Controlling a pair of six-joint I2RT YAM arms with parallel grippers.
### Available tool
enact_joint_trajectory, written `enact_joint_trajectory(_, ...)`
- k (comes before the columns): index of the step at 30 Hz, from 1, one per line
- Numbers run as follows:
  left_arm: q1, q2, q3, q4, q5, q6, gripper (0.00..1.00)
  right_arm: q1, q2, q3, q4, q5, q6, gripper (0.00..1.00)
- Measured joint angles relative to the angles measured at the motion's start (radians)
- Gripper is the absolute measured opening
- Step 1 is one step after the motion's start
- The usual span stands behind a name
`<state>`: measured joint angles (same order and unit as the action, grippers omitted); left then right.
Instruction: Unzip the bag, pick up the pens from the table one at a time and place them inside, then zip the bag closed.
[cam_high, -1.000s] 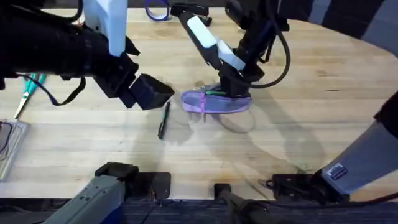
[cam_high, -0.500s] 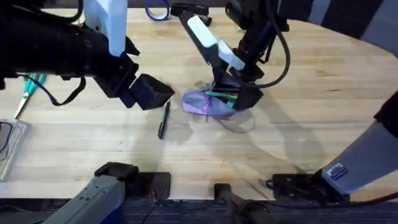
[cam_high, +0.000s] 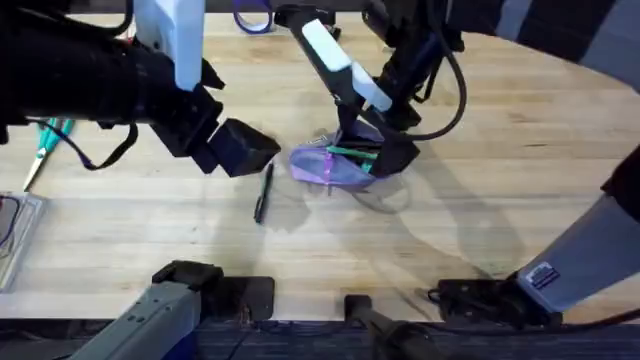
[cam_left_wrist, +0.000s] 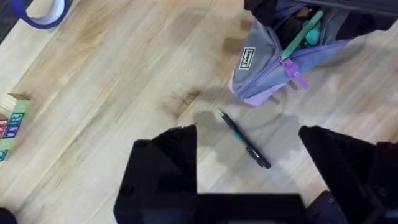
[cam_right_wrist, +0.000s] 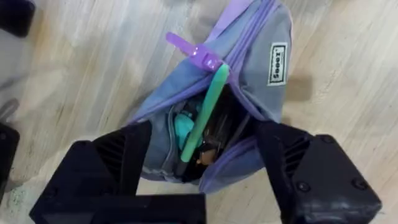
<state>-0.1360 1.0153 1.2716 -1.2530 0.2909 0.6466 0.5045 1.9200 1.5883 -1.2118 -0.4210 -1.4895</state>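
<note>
One light wooden butcher-block table, plank grain visible, matte surface.

Far left edge: one teal-handled tool, slim, lying flat, partly under the left arm. Just near of it, at the left border, one flat pale tray-like item, identity unclear.

One left gripper, black, blocky, hovering left of centre above the wood; its two fingers are spread apart and empty in the left wrist view.

One slim black pen, smooth barrel, lying flat on the table just near of the left gripper and left of the bag, apart from both.

One purple ring-shaped item at the far edge, left of centre.

One small oblong lavender-purple fabric pouch with grey-blue side panel, soft and slumped, at the table's centre. Zipper parted along the top; one purple pull tab; one small rectangular sewn label.

One bright green pen, slim, smooth plastic, lying slanted in the pouch opening, one end projecting past the zipper edge.

One right gripper, black, over the pouch's right end; its fingers are spread wide on either side of the open mouth, gripping nothing.
</note>
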Motion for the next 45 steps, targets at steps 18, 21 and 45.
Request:
enact_joint_trajectory(18, 0.000, 0.000, 0.000, 0.000, 0.000, 0.000, 0.995, -0.002, -0.077, -0.003, 0.069, -0.041, 0.069, 0.996)
enact_joint_trajectory(21, 0.000, 0.000, 0.000, 0.000, 0.000, 0.000, 0.995, -0.002, -0.123, -0.003, 0.068, -0.053, 0.073, 0.995)
enact_joint_trajectory(45, 0.000, 0.000, 0.000, 0.000, 0.000, 0.000, 0.994, -0.079, -0.336, -0.003, 0.049, -0.067, 0.756, 0.995)
